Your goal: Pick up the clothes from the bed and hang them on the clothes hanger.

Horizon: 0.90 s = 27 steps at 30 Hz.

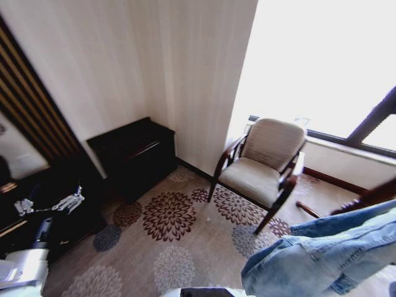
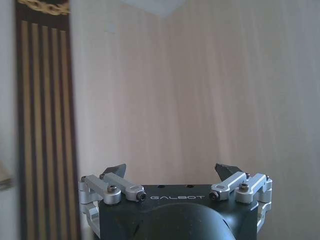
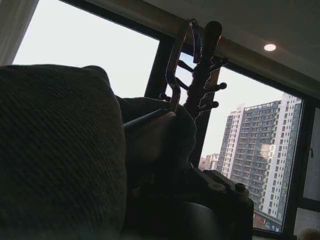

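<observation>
Head camera looks down at a carpeted corner; left wrist camera faces the wall [image 2: 200, 100] beyond its pincer [image 2: 172, 172]; right wrist camera faces the window [image 3: 100, 55].

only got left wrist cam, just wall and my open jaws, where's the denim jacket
observer: The light blue faded denim jacket sits in the head view's lower right corner, on the robot's right side.
operator: hanger with it
observer: The right wrist view shows a thin metal hook rising above dark fabric, beside a dark wooden peg stand against the window.
operator: whats ahead
observer: A beige cushioned armchair with a dark wooden frame stands on the flowered carpet by the window.
</observation>
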{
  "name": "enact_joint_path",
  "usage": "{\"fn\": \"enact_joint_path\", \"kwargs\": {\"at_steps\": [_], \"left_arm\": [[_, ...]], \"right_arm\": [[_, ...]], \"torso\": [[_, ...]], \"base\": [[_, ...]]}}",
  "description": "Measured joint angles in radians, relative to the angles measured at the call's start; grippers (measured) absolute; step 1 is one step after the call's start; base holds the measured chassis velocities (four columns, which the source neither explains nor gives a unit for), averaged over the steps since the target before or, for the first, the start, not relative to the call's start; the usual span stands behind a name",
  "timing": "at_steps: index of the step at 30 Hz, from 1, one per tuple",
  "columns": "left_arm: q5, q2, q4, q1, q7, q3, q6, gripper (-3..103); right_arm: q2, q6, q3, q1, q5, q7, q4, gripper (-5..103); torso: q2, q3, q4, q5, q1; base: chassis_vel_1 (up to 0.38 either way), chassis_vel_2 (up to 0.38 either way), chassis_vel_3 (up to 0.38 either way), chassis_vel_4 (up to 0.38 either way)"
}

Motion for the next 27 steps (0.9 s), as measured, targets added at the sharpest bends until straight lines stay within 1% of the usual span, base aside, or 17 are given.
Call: {"fn": "enact_joint_path", "kwargs": {"at_steps": [7,23,27], "left_arm": [[0.0,0.0,0.0,0.0,0.0,0.0,0.0,100],[0.0,0.0,0.0,0.0,0.0,0.0,0.0,100],[0.0,0.0,0.0,0.0,0.0,0.0,0.0,100]], "right_arm": [[0.004,0.018,-0.024,-0.005,-0.022,-0.027,0.0,20],[0.011,0.023,-0.03,-0.005,-0.016,-0.024,0.0,20],[0.016,0.031,-0.036,-0.008,-0.04,-0.025,0.0,20]], "torso": [[0.0,0.0,0.0,0.0,0.0],[0.0,0.0,0.0,-0.0001,0.0],[0.0,0.0,0.0,0.0002,0.0]], "base": [[-0.123,-0.126,-0.126,-0.124],[-0.123,-0.123,-0.124,-0.125],[-0.133,-0.15,-0.127,-0.118]]}}
